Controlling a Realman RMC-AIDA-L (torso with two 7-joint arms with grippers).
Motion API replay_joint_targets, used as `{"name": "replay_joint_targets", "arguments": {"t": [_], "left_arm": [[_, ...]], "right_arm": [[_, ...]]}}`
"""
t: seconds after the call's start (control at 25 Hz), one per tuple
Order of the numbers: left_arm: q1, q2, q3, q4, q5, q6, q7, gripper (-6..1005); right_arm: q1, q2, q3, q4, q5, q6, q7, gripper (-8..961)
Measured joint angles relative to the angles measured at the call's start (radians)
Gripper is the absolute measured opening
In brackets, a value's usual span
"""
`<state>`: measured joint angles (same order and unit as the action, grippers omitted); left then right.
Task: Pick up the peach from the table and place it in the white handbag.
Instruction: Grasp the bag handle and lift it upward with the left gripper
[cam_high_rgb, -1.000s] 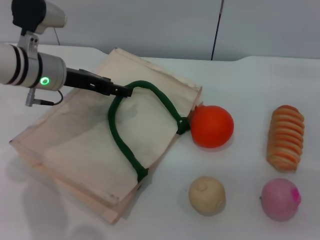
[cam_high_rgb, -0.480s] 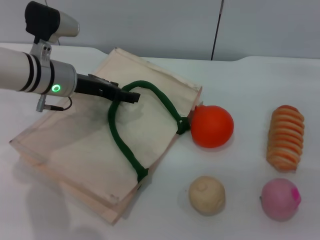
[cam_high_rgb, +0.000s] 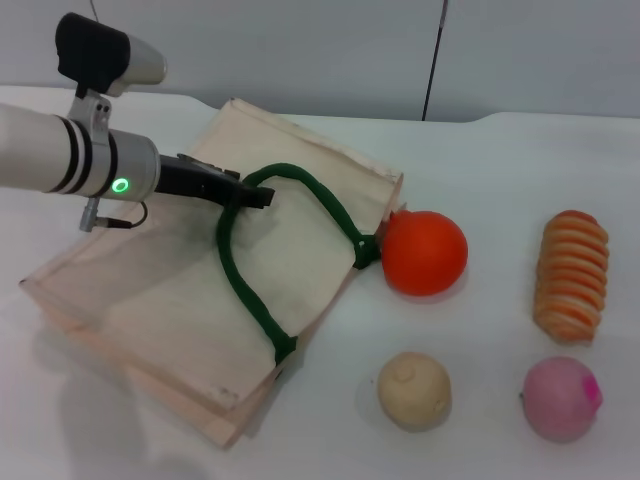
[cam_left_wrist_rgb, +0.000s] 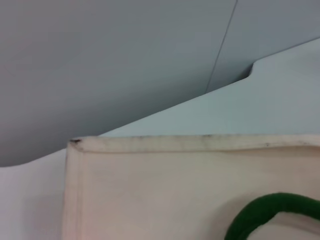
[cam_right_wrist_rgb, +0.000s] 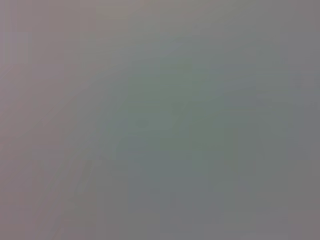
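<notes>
The white handbag (cam_high_rgb: 190, 290) lies flat at left, the left gripper (cam_high_rgb: 255, 195) seemingly at its handle (cam_high_rgb: 245, 285), the peach (cam_high_rgb: 562, 398) far right, nearest the front.

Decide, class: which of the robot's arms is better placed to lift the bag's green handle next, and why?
Probably the left. Its gripper is already at the green handle on the white handbag. The right arm appears in no view. The peach lies untouched.

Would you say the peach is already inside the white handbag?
No, the peach lies on the table, well apart from the white handbag.
</notes>
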<state>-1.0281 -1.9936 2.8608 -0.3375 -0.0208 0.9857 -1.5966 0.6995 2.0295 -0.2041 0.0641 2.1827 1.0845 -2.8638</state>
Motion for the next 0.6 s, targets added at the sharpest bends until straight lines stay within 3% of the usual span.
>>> {"name": "replay_joint_targets", "arguments": {"t": [0.28,0.6], "left_arm": [[0.000,-0.016,0.000,-0.001,0.004,-0.043,-0.005,677],[0.000,-0.017,0.000,-0.010,-0.029,-0.035,-0.001,313]], "right_arm": [[0.000,0.000,0.000,0.003,0.000,0.000,0.000,887],[-0.006,-0.001,0.000,0.003,0.000,0.000,0.000,887]]}}
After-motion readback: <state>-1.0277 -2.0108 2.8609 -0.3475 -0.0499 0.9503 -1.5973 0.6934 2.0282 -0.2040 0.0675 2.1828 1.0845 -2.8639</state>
